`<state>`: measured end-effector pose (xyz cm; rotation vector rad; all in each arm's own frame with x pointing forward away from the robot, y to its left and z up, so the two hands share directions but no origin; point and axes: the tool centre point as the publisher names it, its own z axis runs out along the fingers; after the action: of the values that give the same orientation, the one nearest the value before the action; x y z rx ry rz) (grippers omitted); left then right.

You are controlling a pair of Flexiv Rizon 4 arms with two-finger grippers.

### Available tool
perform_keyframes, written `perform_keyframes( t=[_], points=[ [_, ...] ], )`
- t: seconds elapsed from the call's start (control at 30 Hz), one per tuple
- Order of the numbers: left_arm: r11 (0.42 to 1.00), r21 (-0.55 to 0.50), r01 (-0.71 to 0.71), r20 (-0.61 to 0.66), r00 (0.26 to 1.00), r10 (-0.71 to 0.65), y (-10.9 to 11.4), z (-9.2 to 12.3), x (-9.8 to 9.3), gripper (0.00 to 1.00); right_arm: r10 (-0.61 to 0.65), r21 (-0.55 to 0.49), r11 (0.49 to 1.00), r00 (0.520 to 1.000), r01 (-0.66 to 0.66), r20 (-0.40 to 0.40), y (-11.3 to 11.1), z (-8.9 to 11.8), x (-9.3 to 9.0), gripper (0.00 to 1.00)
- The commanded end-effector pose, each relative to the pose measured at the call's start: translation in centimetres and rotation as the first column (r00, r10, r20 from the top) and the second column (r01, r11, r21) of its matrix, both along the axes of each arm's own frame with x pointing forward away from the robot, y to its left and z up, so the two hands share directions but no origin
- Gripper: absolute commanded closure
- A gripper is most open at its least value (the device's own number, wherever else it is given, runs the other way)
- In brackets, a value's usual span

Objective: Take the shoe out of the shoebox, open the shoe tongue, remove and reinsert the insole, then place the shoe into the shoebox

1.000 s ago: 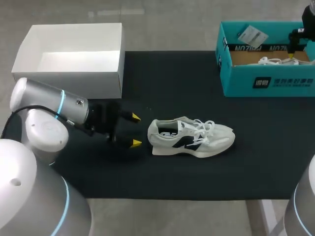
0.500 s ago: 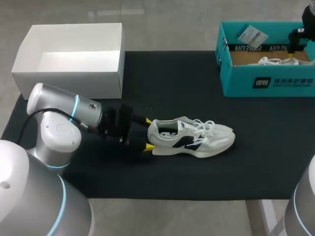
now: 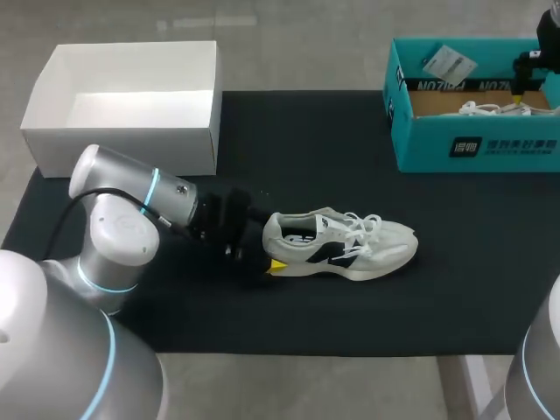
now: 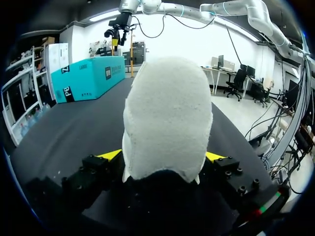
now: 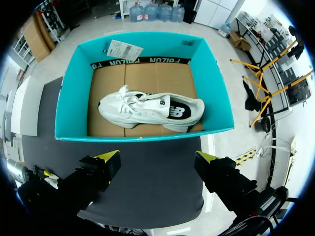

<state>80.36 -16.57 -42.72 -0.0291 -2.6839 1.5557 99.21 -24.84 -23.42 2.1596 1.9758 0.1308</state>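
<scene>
A white sneaker with dark side marks point(image 3: 341, 245) lies on its sole on the black mat point(image 3: 306, 149), toe to the right. My left gripper point(image 3: 269, 248) is at its heel, open. In the left wrist view the heel point(image 4: 167, 118) fills the gap between the fingers of the left gripper point(image 4: 162, 156), one yellow tip on each side. My right gripper point(image 5: 157, 158) hangs open and empty over the teal shoebox point(image 5: 74, 98). A second white sneaker point(image 5: 150, 110) lies inside that box.
An open white box point(image 3: 131, 96) stands at the back left of the mat. The teal shoebox point(image 3: 477, 144) sits at the back right, with a paper tag point(image 3: 448, 63) at its far wall. My right arm point(image 3: 535, 57) hangs above it.
My left gripper has slid right along the mat to the sneaker's heel, and its fingers now straddle it. The sneaker and my right arm have not moved.
</scene>
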Motion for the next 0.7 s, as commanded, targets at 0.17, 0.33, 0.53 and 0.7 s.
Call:
perform_keyframes(
  t=[0.17,0.33,0.53,0.7],
  points=[
    [0.999,-0.026,-0.034,0.019,0.999,0.035,-1.21,-0.66,-0.12,0.00,-0.001,0.000,1.000,1.000,0.001,0.002,0.04,-0.02,-0.09,0.00],
    [0.999,-0.021,-0.035,0.025,0.999,0.036,-1.56,-1.31,0.03,0.00,-0.001,0.000,1.000,1.000,0.001,0.002,0.04,-0.02,-0.09,0.00],
    [0.999,-0.023,-0.038,0.030,0.999,0.039,-1.62,-1.39,0.10,0.64,-0.001,0.000,1.000,1.000,0.001,0.002,0.04,-0.02,-0.09,0.00],
    [0.999,-0.037,-0.036,0.025,0.999,0.037,-1.78,-1.12,0.12,1.00,-0.001,0.000,1.000,1.000,0.001,0.002,0.04,-0.02,-0.09,0.00]
  ],
)
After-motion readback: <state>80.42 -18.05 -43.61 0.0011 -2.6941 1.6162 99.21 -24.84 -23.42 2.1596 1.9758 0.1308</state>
